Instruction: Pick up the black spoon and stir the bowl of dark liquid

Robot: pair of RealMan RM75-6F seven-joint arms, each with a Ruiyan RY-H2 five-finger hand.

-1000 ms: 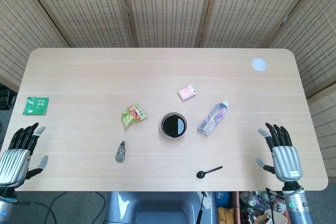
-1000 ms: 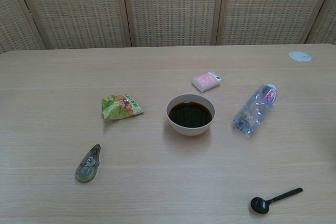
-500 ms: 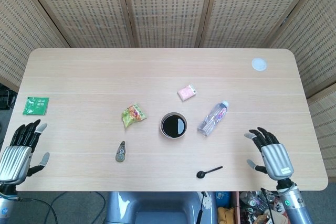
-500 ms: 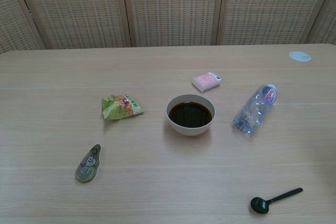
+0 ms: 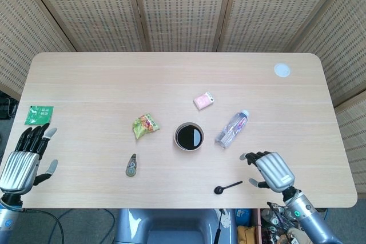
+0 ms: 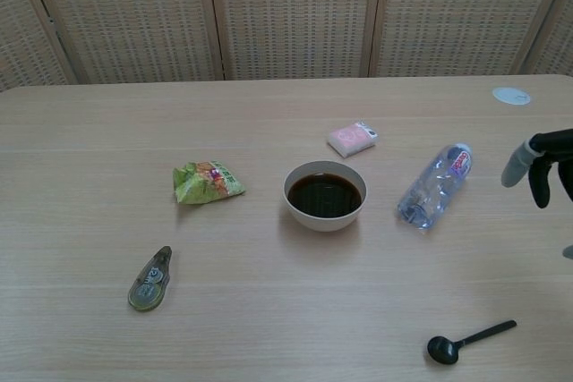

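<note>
The black spoon (image 5: 227, 187) (image 6: 467, 342) lies flat near the table's front edge, bowl end pointing left. A white bowl of dark liquid (image 5: 189, 136) (image 6: 324, 195) stands at the middle of the table. My right hand (image 5: 270, 170) (image 6: 543, 165) hovers just right of the spoon's handle, fingers spread and holding nothing; only its fingertips show at the right edge of the chest view. At the front left corner my left hand (image 5: 26, 158) is open and empty, far from the spoon.
A clear water bottle (image 5: 233, 128) (image 6: 434, 185) lies on its side right of the bowl. A pink packet (image 5: 203, 100), a green snack bag (image 5: 145, 125), a small tape dispenser (image 5: 131, 165), a green sachet (image 5: 39, 115) and a white disc (image 5: 282, 70) are scattered around.
My right hand has moved left toward the spoon and its fingertips have entered the chest view. The left hand has shifted slightly upward. The spoon and bowl have not moved.
</note>
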